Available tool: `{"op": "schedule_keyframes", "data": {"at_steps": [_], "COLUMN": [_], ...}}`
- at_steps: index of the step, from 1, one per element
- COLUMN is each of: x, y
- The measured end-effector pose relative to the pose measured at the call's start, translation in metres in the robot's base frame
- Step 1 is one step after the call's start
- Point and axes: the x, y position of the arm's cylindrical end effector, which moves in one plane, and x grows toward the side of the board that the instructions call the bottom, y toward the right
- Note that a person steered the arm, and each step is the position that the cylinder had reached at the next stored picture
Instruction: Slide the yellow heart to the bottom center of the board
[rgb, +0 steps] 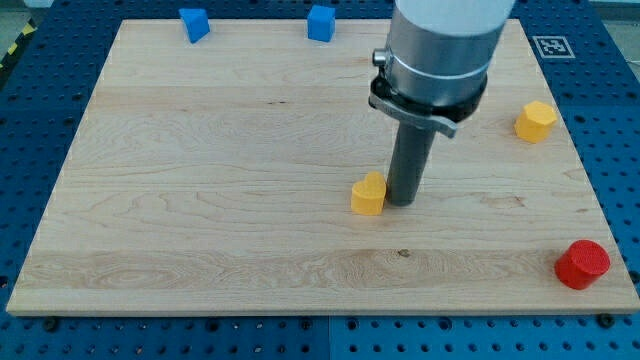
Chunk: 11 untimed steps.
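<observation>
The yellow heart (368, 194) lies on the wooden board (200, 200) a little right of the middle. My tip (401, 202) rests on the board right beside it, touching or almost touching its right side. The rod rises from there to the grey arm body at the view's top.
A blue block (194, 23) and a second blue block (320, 22) sit at the board's top edge. A yellow hexagonal block (535, 121) lies near the right edge. A red round block (582, 264) lies at the bottom right corner. A marker tag (551, 46) is at top right.
</observation>
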Motion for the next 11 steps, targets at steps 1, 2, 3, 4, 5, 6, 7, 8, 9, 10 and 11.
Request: {"op": "schedule_keyframes", "data": {"at_steps": [1,2,3,4,5,6,7,8,9,10,11], "x": [-0.015,-0.014,-0.012,0.005,0.021,0.022,0.022,0.035,0.034,0.023,0.026], "y": [-0.011,-0.034,-0.062,-0.069,-0.071,-0.082,-0.117,-0.121,-0.118,-0.113,-0.097]}}
